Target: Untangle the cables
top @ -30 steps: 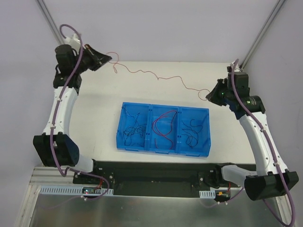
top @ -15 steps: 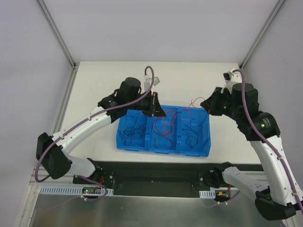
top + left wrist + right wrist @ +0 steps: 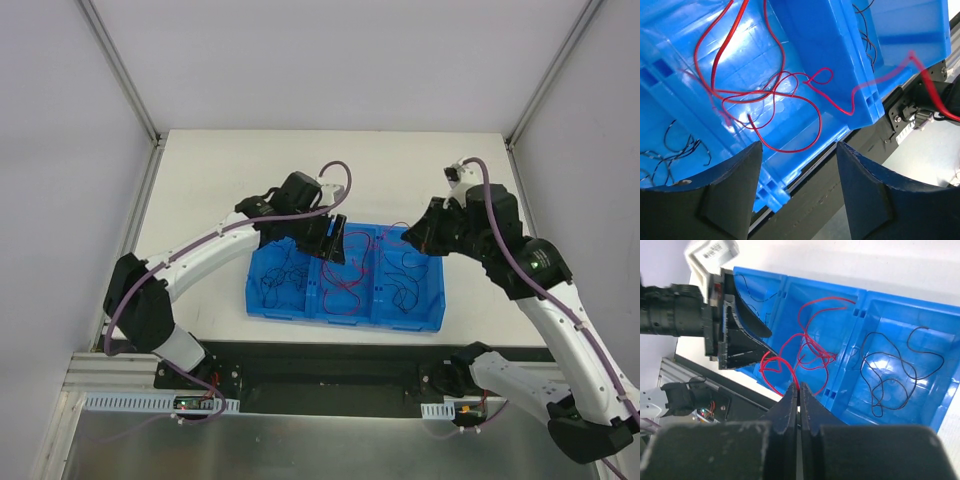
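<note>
Cables (image 3: 345,282): spread over the three compartments of a blue tray (image 3: 340,316) on the white table (image 3: 230,170). Black tangle (image 3: 280,275) in the left compartment, red and magenta-purple loops in the middle one, loose black strands (image 3: 405,282) in the right one.

Right gripper (image 3: 416,236): above the far edge of the right compartment, jaws clenched on one red strand (image 3: 790,372). Runs from the fingertips down into the middle compartment and joins the loops lying there.

Left gripper (image 3: 335,240): over the far edge of the tray, near the wall between the left and middle compartments. Jaws released and wide apart, nothing between them. In its wrist view, only red loops on the tray floor below the gap.
</note>
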`<state>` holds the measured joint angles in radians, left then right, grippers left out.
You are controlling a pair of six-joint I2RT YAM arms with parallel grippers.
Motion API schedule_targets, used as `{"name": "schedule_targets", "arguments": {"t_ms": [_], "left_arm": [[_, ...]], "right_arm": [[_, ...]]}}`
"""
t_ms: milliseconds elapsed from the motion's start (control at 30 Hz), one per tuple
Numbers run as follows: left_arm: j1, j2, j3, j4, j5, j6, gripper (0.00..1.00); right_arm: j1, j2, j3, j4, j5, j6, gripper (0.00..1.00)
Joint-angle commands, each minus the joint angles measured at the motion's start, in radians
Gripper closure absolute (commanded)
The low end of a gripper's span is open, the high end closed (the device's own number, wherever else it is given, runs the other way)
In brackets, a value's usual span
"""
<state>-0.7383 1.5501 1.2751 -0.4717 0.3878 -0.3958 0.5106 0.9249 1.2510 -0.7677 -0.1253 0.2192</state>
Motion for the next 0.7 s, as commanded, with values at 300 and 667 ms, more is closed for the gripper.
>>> {"name": "schedule_targets", "arguments": {"t_ms": [300, 667], "left_arm": [[0.071, -0.399, -0.056, -0.076, -0.22, 0.104, 0.31], [0.088, -0.519, -0.037, -0.074, -0.406, 0.138, 0.26]], "right_arm": [[0.175, 0.27, 0.013, 0.059, -0.02, -0.012, 0.99], [0.193, 0.626, 0.132, -0.092, -0.043, -0.064, 0.88]]}}
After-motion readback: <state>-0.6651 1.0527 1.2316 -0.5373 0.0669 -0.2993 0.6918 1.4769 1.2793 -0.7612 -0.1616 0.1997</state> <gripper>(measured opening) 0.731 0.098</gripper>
